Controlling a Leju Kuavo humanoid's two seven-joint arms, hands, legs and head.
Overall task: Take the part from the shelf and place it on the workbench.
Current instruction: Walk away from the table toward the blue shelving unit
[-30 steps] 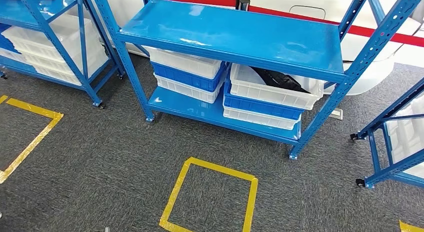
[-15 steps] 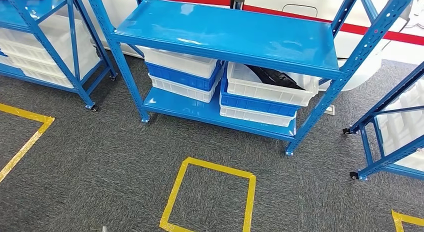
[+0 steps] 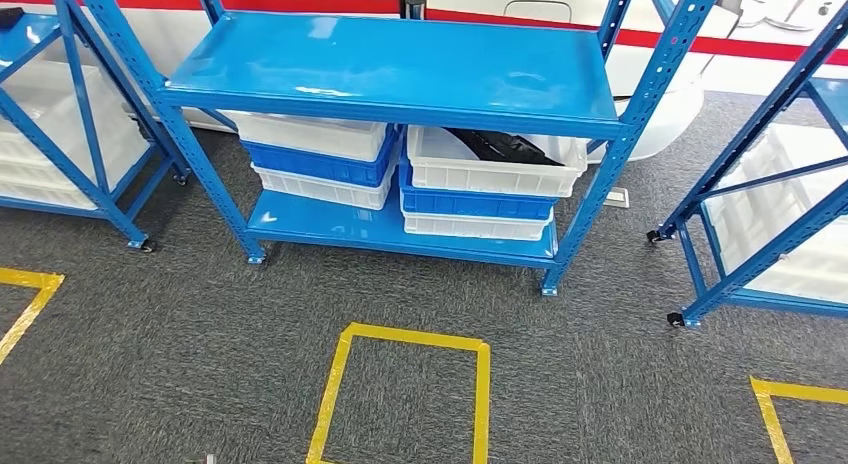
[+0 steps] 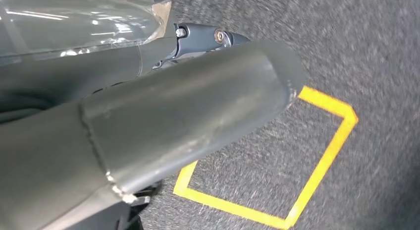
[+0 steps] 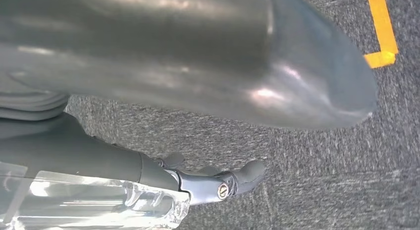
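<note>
The black part [image 3: 497, 144] lies in the top white bin [image 3: 480, 176] of the right-hand stack, on the lower level of the blue shelf [image 3: 390, 69] straight ahead in the head view. The upper shelf board hides much of the part. My left hand [image 4: 188, 121] hangs above the grey carpet with its thick thumb stretched out and nothing in it. My right hand [image 5: 198, 56] also hangs over the carpet, its dark fingers [image 5: 237, 180] apart and holding nothing. Both hands are far from the shelf.
A yellow tape square [image 3: 400, 394] marks the carpet in front of the shelf. A second stack of white and blue bins [image 3: 315, 159] stands left of the part's bin. More blue racks stand at the left [image 3: 70, 134] and right [image 3: 770, 184].
The whole picture has shifted left and the shelf now faces me more squarely, so the camera has moved. Nothing on the shelf has moved.
</note>
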